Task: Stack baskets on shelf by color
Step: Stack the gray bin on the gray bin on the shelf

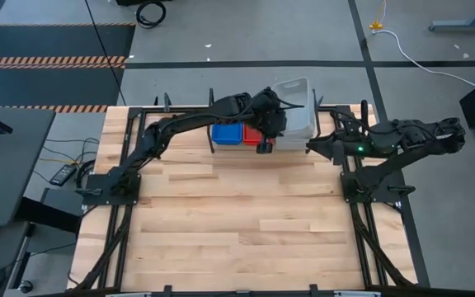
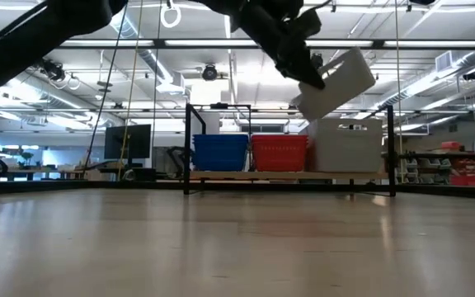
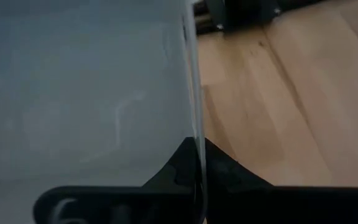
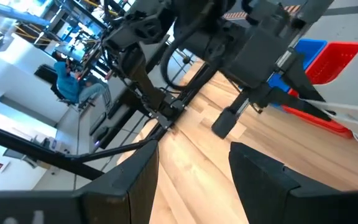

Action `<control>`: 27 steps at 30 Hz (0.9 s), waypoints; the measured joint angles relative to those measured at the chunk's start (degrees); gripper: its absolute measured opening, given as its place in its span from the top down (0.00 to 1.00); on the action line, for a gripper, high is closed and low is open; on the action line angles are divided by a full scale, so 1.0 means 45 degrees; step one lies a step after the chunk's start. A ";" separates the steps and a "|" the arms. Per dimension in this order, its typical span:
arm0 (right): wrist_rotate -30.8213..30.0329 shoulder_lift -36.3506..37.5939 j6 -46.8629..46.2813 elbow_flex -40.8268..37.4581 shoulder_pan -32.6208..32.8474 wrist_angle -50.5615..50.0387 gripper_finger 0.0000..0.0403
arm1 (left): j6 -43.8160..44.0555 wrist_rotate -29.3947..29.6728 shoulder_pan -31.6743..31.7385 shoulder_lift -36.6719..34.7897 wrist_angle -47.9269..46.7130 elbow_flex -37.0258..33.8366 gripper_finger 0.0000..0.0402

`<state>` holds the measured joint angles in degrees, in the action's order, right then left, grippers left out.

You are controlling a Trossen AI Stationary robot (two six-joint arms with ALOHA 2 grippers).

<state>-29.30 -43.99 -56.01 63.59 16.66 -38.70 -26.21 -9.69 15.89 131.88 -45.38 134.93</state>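
A pale grey-white basket [image 1: 293, 92] hangs tilted in the air above the shelf [image 2: 188, 148], held by my left gripper [image 2: 305, 66], which is shut on it. On the shelf at the table's far edge stand a blue stack [image 2: 221, 153], a red stack [image 2: 280, 153] and a grey-white stack [image 2: 349, 145], side by side on their bottoms. The lifted basket [image 2: 340, 81] hovers over the grey-white stack. My right gripper [image 4: 191, 177] is open and waits just right of the shelf [image 1: 311, 147], touching nothing. My left gripper pinches the grey-white basket by its wall's rim [image 3: 195, 134], with one finger inside the basket and one outside. The fingers come from above, slanting toward the right. The basket is lifted clear and tilted, its far-right end higher [image 2: 357, 62].
Black shelf posts [image 2: 391, 148] stand around the stacks. The right arm's base [image 1: 369, 186] sits at the table's right side, the left arm's base [image 1: 110, 183] at its left. Bare wooden tabletop [image 1: 246, 231] spreads toward the near edge. A person in blue sits in the room [image 4: 70, 81].
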 joint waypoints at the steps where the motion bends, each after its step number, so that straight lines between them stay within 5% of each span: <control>1: 0.0000 0.0000 0.0000 0.0000 -0.0004 0.0000 0.50 | -0.0075 0.0021 0.0008 0.0099 0.0138 0.0023 0.98; 14: 0.0102 0.0000 -0.0330 0.0000 0.0001 -0.0064 0.50 | -0.0326 0.0341 0.0042 0.0533 -0.0182 0.0010 0.95; 27: 0.0126 0.0000 -0.0432 0.0000 0.0001 -0.0090 0.50 | -0.0327 0.1130 0.0042 0.0280 0.0043 0.0010 0.76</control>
<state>-28.73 -43.99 -57.95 63.59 16.67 -39.11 -27.68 -4.61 16.08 133.14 -45.19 134.98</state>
